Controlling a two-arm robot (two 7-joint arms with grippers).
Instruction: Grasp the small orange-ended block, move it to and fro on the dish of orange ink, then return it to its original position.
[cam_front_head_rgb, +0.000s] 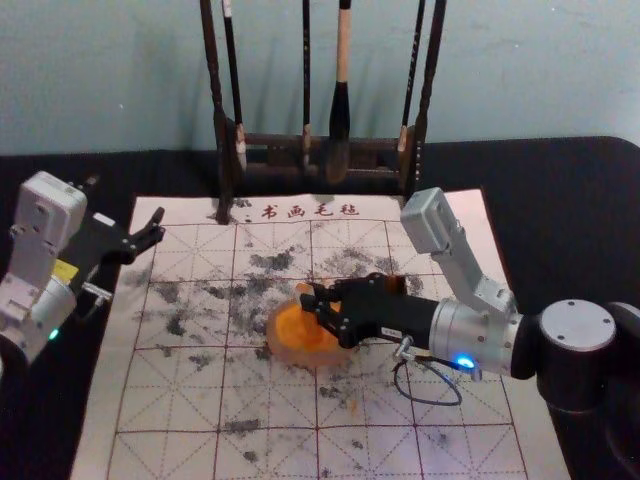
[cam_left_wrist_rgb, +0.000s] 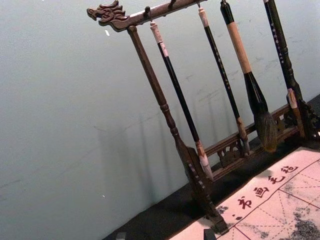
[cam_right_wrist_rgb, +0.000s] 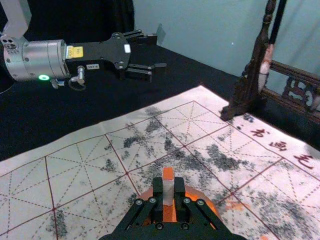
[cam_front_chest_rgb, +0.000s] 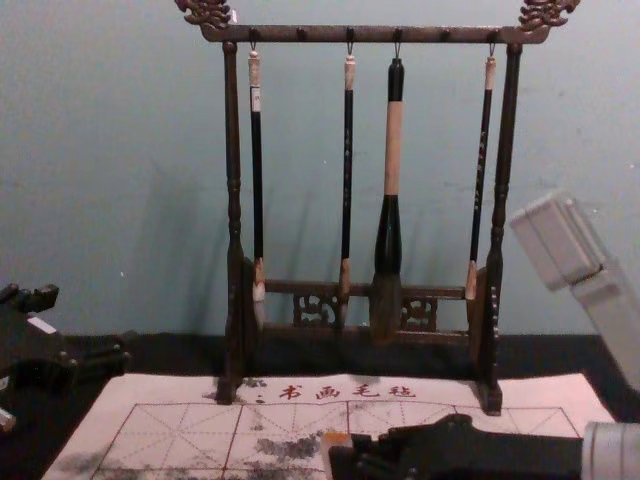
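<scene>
From where I stand, the right gripper is clamped on the orange-ended block over the ink dish, pinching its pale middle, probably so the lower end can rub. The left gripper, fingers apart, is parked left of the dish, safely aside. Behind the dish stands the brush rack.
</scene>
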